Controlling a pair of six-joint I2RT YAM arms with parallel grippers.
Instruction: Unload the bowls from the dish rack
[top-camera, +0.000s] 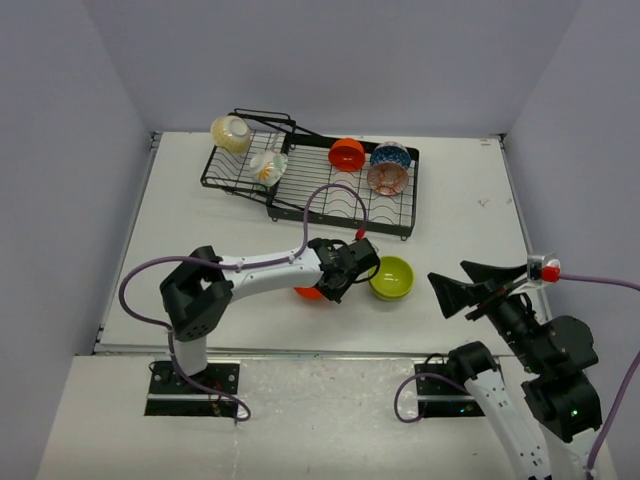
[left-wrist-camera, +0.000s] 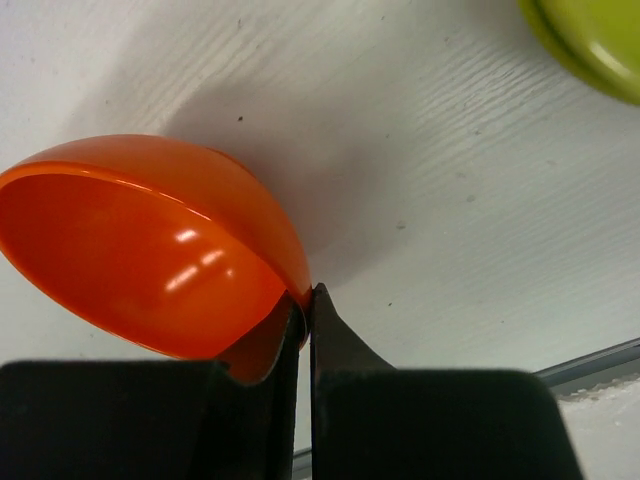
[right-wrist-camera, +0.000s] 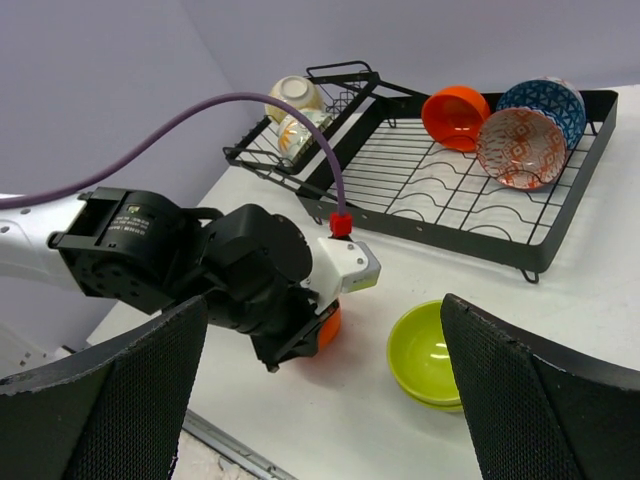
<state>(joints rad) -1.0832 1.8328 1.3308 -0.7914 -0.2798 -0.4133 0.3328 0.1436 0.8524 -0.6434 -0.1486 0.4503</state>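
Left gripper: jaws pinched on rim of orange-red bowl, near lime green bowl. Right gripper: jaws spread wide, holding nothing.

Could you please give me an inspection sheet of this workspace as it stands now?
Surface: white table, a few small dark specks.
Job's things: black dish rack holds the racked orange-red bowl, blue patterned bowl, pinkish patterned bowl and two cream bowls; lime green bowl upright on the table; held orange-red bowl tilted beside it.
Clutter: nothing seen.
Grippers: left gripper shut on the held bowl's rim; right gripper open, empty.
Cables: purple left cable arcs over the rack's near edge; purple right cable.
Surroundings: pale lavender walls.
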